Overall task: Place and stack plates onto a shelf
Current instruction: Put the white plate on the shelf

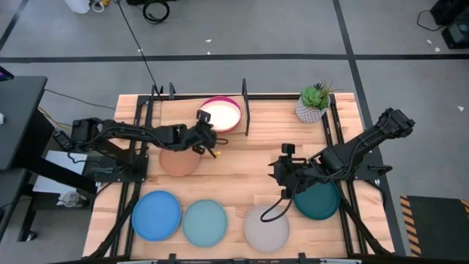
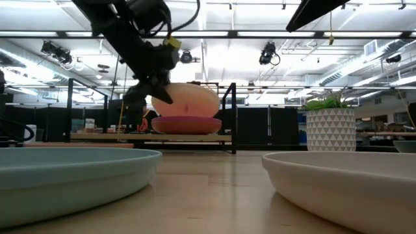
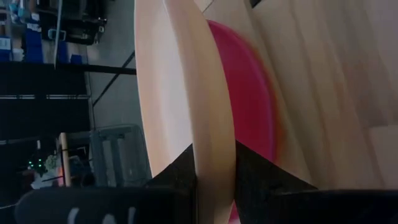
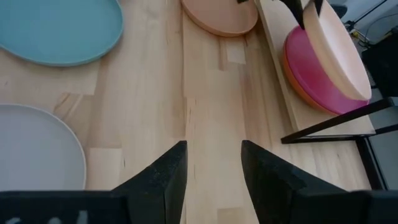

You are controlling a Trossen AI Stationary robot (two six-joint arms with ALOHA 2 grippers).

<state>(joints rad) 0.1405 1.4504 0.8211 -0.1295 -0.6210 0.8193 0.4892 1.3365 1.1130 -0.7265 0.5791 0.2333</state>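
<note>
My left gripper is shut on the cream plate, which it holds tilted over the magenta plate. The magenta plate lies on the shelf, and an orange rim shows under it. The tan plate lies flat on the table just before the shelf. The blue, pale blue, grey and dark teal plates lie along the near edge. My right gripper hovers open over bare table, behind the grey plate. My left gripper pinches the cream plate's rim on its near-left side, one finger on the upper face and one on the underside. It comes slanting down from the table's left. The plate is tilted steeply above the magenta plate; I cannot tell whether they touch.
A small white pot with a green plant stands on the table, well to the right of the shelf. An upright black divider rises right of the magenta plate. There is free tabletop between the shelf and the near row of plates.
</note>
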